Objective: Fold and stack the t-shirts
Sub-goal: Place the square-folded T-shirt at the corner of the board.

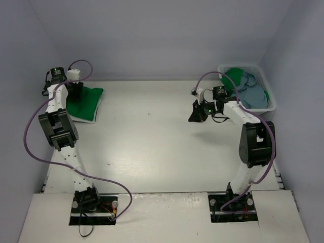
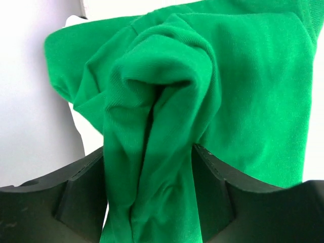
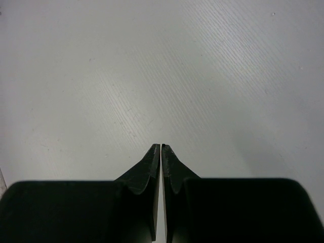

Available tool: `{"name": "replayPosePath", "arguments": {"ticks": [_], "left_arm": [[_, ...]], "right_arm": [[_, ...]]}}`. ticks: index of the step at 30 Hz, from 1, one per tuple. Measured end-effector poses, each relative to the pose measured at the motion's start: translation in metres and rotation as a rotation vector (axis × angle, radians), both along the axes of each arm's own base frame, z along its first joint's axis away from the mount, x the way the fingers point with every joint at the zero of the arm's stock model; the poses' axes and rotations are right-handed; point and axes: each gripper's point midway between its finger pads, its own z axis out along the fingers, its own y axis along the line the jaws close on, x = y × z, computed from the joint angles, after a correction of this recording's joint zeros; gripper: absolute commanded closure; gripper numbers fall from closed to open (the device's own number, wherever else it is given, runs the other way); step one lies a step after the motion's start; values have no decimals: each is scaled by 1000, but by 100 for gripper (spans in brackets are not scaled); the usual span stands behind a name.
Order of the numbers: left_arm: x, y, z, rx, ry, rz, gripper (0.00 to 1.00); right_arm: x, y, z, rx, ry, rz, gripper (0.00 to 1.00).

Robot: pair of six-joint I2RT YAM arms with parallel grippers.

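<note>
A bright green t-shirt [image 1: 86, 101] lies folded at the table's far left, with a white cloth edge [image 1: 82, 119] showing under it. My left gripper [image 1: 75, 91] is down on its left end. In the left wrist view a bunched fold of the green t-shirt [image 2: 152, 126] stands between the spread fingers of the left gripper [image 2: 149, 152], which is open. My right gripper [image 1: 196, 112] hovers over bare table right of centre. In the right wrist view the right gripper [image 3: 161, 147] is shut on nothing. More t-shirts, a green one [image 1: 233, 77] and a blue-grey one [image 1: 253, 92], fill the basket.
The white slotted basket [image 1: 242, 66] stands at the back right corner, just behind the right arm's wrist. Walls close the table in at the back and on both sides. The left arm's purple cable [image 1: 30, 126] loops out to the left.
</note>
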Motion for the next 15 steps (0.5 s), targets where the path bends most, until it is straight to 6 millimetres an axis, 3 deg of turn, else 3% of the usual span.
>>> {"name": "replayPosePath", "arguments": {"ticks": [8,15], "left_arm": [[-1,12,25,72,-57,46,45],[-14,24,72,168,-155,109,45]], "right_arm": [[-3,1,1,10,8,9,98],[-4,2,1,14,11,12,99]]}}
